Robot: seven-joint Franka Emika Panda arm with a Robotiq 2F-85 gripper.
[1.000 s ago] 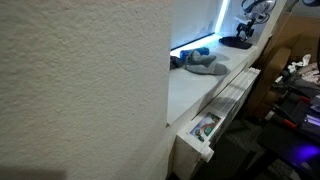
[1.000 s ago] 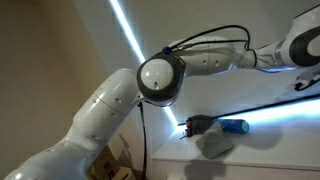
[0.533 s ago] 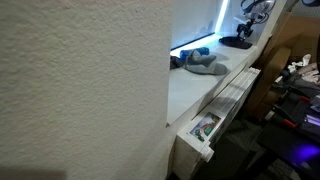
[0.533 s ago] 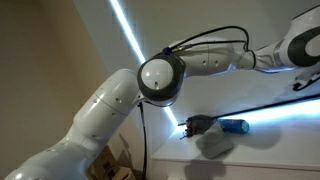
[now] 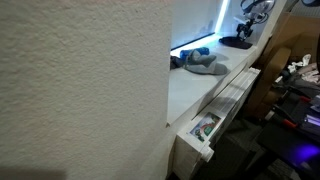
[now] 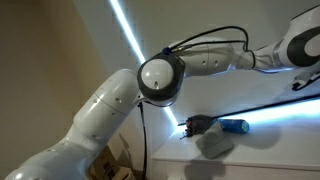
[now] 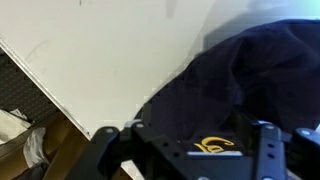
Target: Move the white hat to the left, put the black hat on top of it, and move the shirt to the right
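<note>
Your gripper hangs low over the shirt, which is how I read that dark, rumpled cloth with the yellow logo. The jaws stand well apart and straddle the fold that carries the logo. Nothing looks pinched between them yet.

In an exterior view the shirt sits well apart from the white hat, farther along the white counter and under your arm. A bright blue item lies just beside the white hat. A small dark thing touching or nearly touching the hat may be the black hat, but it is too small to tell.

Expect the shirt to be light and limp. It will likely drape and trail rather than lift as one piece, and a loose end could drag across the counter. Take it on a thick ridge of bunched folds near the logo, not on a single flat layer. Press down enough that both fingers catch cloth before you close.
</note>
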